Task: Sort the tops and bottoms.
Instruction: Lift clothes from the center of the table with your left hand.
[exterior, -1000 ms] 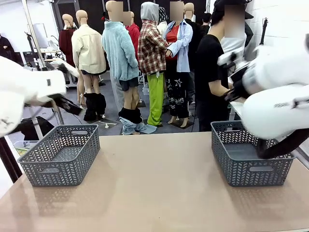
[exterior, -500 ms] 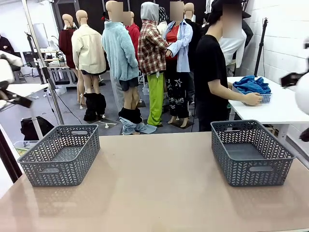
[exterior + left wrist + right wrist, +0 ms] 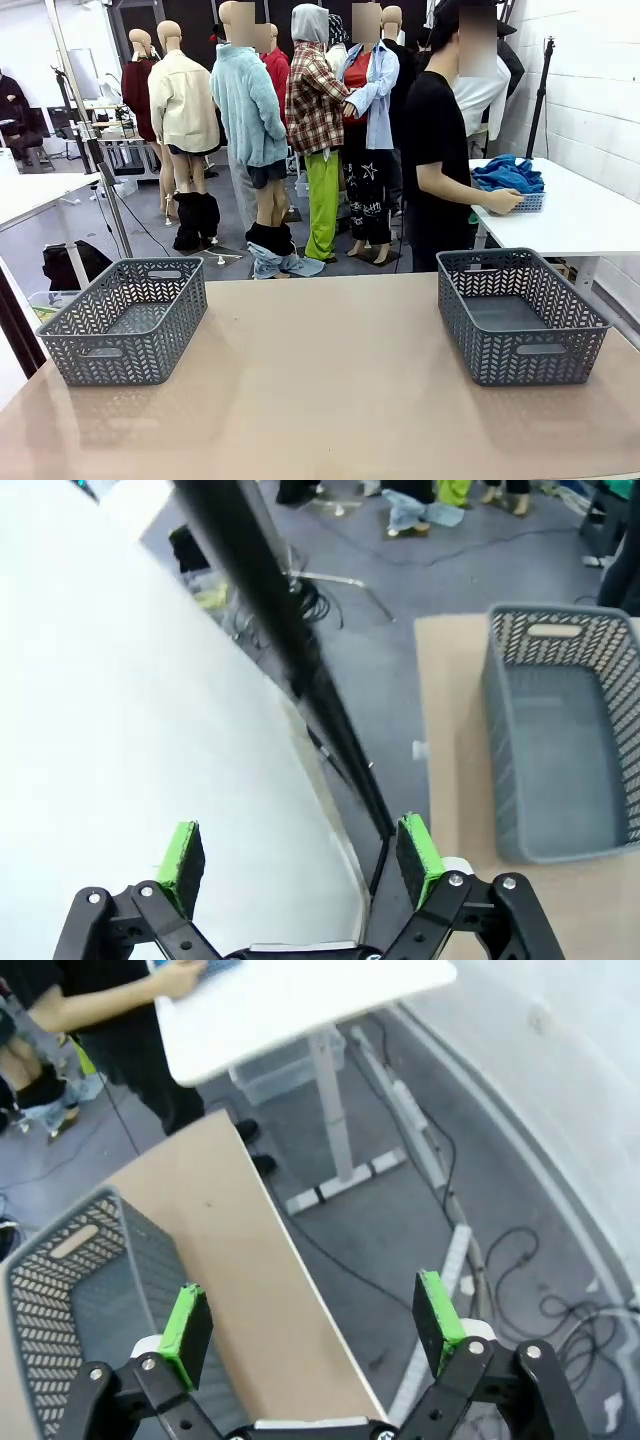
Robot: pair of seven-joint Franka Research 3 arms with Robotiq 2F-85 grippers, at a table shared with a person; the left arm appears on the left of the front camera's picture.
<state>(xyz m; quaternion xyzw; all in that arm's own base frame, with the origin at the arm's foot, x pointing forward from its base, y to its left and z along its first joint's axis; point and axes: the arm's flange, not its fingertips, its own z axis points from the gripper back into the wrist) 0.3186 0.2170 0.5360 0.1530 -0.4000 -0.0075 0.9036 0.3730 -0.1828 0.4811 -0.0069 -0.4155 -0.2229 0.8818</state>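
You have: left basket (image 3: 125,318) and right basket (image 3: 520,315) on the table (image 3: 330,390), both empty; the tops (image 3: 508,174) heaped on the far side table (image 3: 585,215) by the person's hand (image 3: 503,203); left end effector (image 3: 300,845) and right end effector (image 3: 310,1312), jaws apart, empty; sorting apparently unstarted.

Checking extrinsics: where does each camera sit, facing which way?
Front: fixed on the robot's side, faces across the table at the person.
Left wrist: looks down over the table's left edge; open left gripper below.
Right wrist: looks down over the right edge; open right gripper below.
Shared: left basket, front and left wrist; right basket, front and right wrist.
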